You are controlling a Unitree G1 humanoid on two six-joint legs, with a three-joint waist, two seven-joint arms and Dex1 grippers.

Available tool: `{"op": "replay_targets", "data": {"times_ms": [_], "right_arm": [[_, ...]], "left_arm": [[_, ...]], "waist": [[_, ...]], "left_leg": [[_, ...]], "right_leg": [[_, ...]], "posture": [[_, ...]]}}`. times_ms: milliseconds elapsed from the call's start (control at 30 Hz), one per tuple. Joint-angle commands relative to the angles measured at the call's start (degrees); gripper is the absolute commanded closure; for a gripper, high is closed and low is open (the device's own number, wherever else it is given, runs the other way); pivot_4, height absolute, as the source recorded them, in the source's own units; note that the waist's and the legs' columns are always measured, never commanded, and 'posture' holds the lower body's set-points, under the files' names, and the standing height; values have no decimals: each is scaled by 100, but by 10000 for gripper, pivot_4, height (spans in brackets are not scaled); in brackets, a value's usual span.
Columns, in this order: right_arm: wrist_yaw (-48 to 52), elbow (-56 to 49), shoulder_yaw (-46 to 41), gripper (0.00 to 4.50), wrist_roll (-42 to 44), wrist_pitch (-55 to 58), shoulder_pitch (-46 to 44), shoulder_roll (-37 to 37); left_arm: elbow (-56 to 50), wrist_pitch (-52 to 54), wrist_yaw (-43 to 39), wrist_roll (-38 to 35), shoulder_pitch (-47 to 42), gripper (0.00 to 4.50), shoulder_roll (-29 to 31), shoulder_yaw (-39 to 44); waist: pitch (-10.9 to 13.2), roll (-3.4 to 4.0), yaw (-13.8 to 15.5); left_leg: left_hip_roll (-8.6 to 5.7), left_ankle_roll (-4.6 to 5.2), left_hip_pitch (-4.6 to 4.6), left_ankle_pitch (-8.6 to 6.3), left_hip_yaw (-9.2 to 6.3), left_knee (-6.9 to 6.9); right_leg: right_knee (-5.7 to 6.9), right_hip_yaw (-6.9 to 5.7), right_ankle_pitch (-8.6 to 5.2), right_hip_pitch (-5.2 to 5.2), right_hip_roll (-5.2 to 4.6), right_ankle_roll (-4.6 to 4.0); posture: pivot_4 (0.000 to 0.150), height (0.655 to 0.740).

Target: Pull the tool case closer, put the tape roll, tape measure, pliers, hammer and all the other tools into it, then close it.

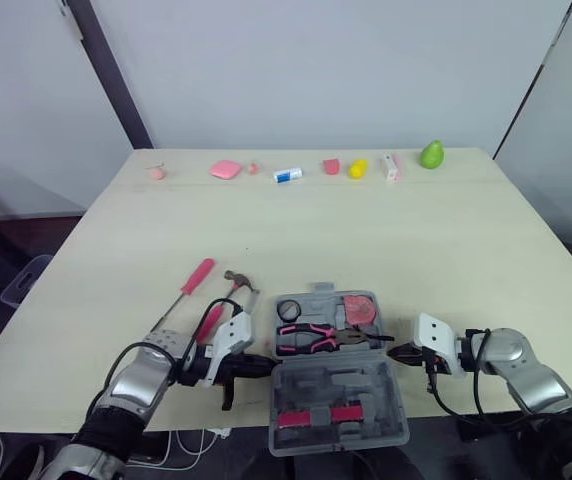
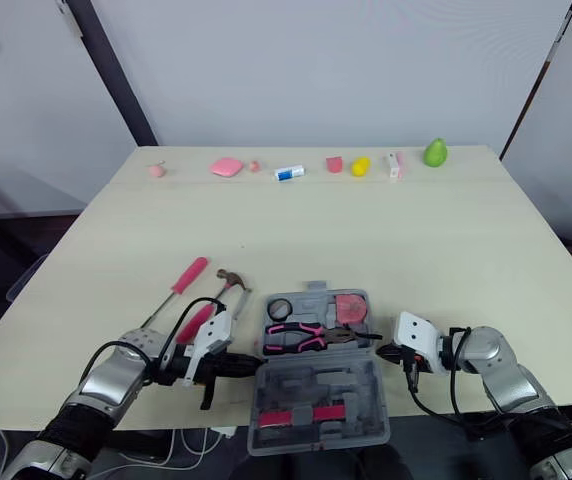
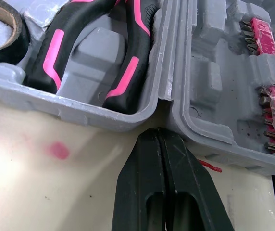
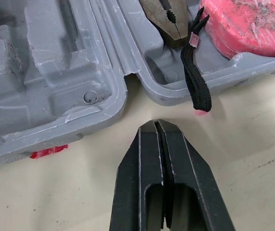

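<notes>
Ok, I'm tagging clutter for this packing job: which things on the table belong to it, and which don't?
Job: tool case, tape roll, pliers, tape measure, hammer, screwdriver.
Lying about, far edge: green pear, yellow toy, white tube, pink block.

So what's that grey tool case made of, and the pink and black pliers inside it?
The tool case looks like moulded grey plastic, matte and a little scuffed: its thin walls are shaped into tool pockets. The pliers have handles that look like rubbery black and pink plastic grips, slightly glossy; the nose seems dull dark metal with ridged teeth.
</notes>
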Motion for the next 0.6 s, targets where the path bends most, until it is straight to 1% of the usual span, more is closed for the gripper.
{"op": "replay_targets", "data": {"times_ms": [33, 367, 600], "right_arm": [[32, -139, 24, 45000, 32, 82, 36, 16], [134, -266, 71, 45000, 124, 271, -79, 86], [94, -412, -63, 45000, 271, 515, -115, 195]], "left_arm": [[77, -58, 21, 45, -42, 44453, -56, -42], [285, -123, 89, 92, -192, 44453, -208, -41], [342, -131, 139, 157, -337, 44453, -357, -68]], "waist": [[0, 0, 0], [-1, 1, 5], [-1, 2, 36]], "left_leg": [[0, 0, 0, 0, 0, 0], [0, 0, 6, 0, 0, 0], [-3, 0, 5, 0, -2, 3]], "right_leg": [[0, 0, 0, 0, 0, 0], [0, 0, 0, 6, 0, 0], [0, -1, 1, 9, -2, 2]], "posture": [[1500, 7400], [1500, 7400], [1500, 7400]]}}
